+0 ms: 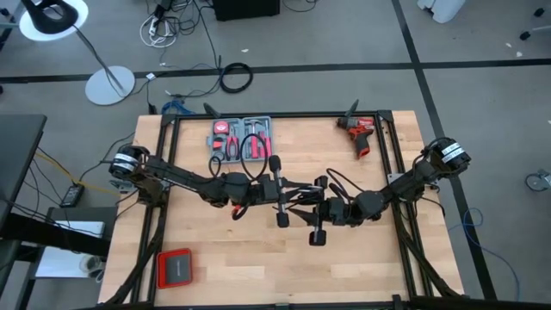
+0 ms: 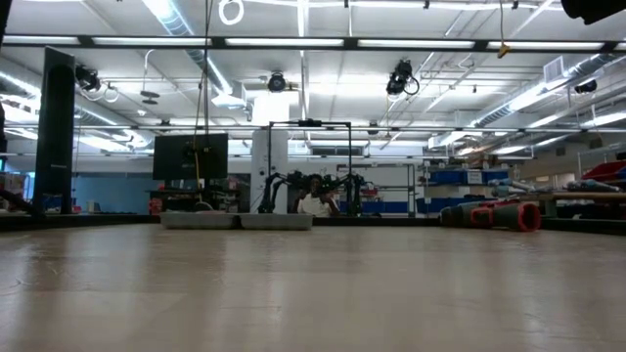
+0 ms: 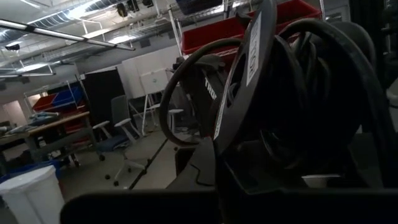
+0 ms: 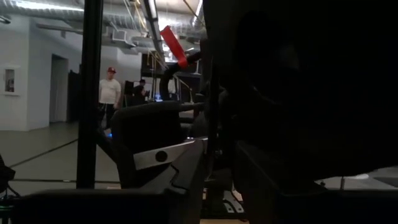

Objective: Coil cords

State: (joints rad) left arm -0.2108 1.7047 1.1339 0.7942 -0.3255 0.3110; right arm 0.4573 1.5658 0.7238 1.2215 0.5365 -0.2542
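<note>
Far left front of the pale wooden worktop (image 1: 224, 267) sits a small flat dark-grey case w/ red rim (image 1: 175, 268), well apart from the action. Left arm reaches in from the left edge; its left pincer (image 1: 277, 200) sits mid-worktop, fingers pressed together and, judging by the left wrist view, pinching the thin black cable (image 1: 255, 169), whose loops fill that view right up against the camera (image 3: 261, 93). In the high view a loop of the left arm's own wiring stands up just behind the left pincer, w/ strands of the cable trailing right across the gap between the two arms. Behind that, at the back edge, lies the open grey tool case w/ red-handled pliers and bits (image 1: 243, 138). Right pincer (image 1: 320, 226) comes in from the right side, just beside the left one, slightly nearer the front edge; fingers part spread — can't tell whether a strand runs between them, right wrist view is too dark. Back right lies a red-and-black cordless drill (image 1: 359, 133). Key relation: cable's slack runs roughly left-right btwn the pincers, right arm nearer the coil; left likely has to feed the loose end toward it. Plug block not made out
</note>
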